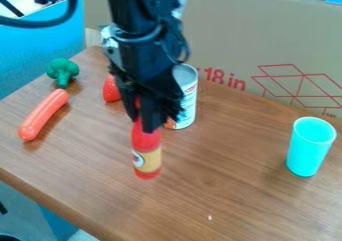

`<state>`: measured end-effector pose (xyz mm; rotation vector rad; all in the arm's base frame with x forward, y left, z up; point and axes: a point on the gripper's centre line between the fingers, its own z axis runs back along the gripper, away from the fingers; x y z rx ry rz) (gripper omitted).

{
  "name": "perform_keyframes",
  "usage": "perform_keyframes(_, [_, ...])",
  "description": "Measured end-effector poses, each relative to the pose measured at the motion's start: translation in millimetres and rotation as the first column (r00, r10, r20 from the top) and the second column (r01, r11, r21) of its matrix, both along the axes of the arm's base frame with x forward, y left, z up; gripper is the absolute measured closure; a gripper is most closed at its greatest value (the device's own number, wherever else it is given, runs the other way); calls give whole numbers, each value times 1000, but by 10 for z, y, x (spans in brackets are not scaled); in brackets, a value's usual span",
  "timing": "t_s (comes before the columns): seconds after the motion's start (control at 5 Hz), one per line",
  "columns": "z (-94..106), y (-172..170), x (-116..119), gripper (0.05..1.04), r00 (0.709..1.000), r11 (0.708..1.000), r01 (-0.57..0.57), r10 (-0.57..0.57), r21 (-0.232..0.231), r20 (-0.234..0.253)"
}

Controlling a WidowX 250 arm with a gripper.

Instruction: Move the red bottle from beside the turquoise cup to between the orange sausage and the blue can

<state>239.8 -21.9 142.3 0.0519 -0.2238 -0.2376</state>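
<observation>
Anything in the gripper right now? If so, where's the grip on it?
Yes, the red bottle. The gripper has it by the neck, at the top end; label and base are below the fingers.

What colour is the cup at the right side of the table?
The cup is bright turquoise, seen well in the camera view.

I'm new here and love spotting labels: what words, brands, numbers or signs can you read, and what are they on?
"18 in", in red on the cardboard; a mark just before it is partly hidden, and print under the red line drawing is too small to read.
Bottle: label too blurred to read.
Can: print too blurred to read.
</observation>
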Motion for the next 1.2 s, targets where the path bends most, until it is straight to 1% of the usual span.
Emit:
perform_keyframes(0.2, [-96, 194, 87, 721, 999, 999, -43, 43, 6, -29])
perform_keyframes(0.4, [-182, 388, 235, 721, 995, 997, -80, 79, -17, -53])
perform_keyframes(0.6, [-272, 581, 280, 721, 989, 992, -128, 126, -20, -77])
perform_keyframes(0.8, [-322, 685, 315, 721, 985, 990, -140, 139, -6, -98])
perform_keyframes(1.0, [-329, 761, 306, 721, 982, 987, -162, 161, -10, -95])
perform_keyframes(1.2, [-398, 782, 261, 674, 982, 985, -170, 166, -39, -92])
